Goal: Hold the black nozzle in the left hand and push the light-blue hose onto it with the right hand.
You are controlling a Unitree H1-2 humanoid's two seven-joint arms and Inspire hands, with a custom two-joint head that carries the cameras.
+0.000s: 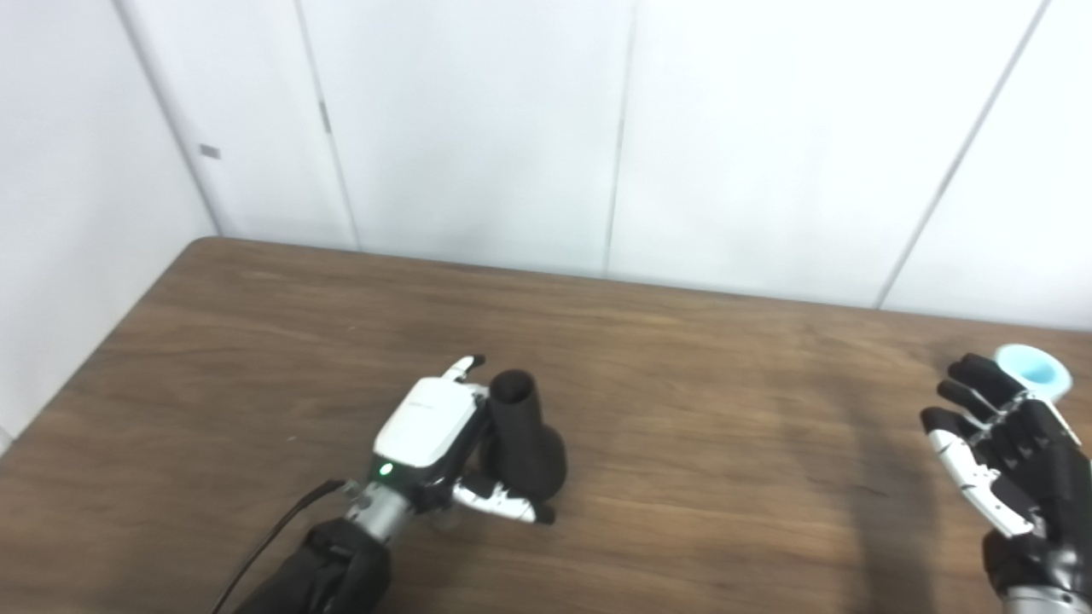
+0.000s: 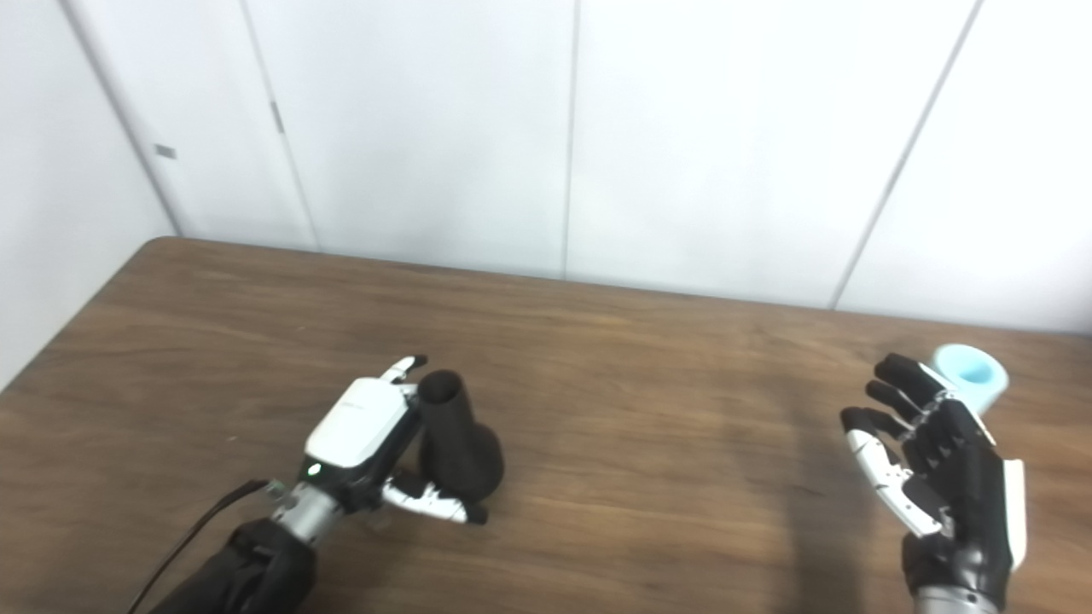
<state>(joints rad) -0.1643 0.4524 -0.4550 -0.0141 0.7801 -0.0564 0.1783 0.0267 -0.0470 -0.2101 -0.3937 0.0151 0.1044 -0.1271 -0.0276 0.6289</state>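
My left hand point(image 1: 435, 431) grips the black nozzle point(image 1: 519, 435), upright on the tabletop point(image 1: 699, 384) (narrow end up). My right hand point(image 2: 934, 460) is spread wide, empty, beside the light-blue hose point(image 2: 971, 372).

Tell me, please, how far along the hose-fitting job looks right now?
Early. The left hand is around the black nozzle, which stands on the table. The right hand is open, holding nothing, beside the light-blue hose. Gripping the hose and pushing it on remain.
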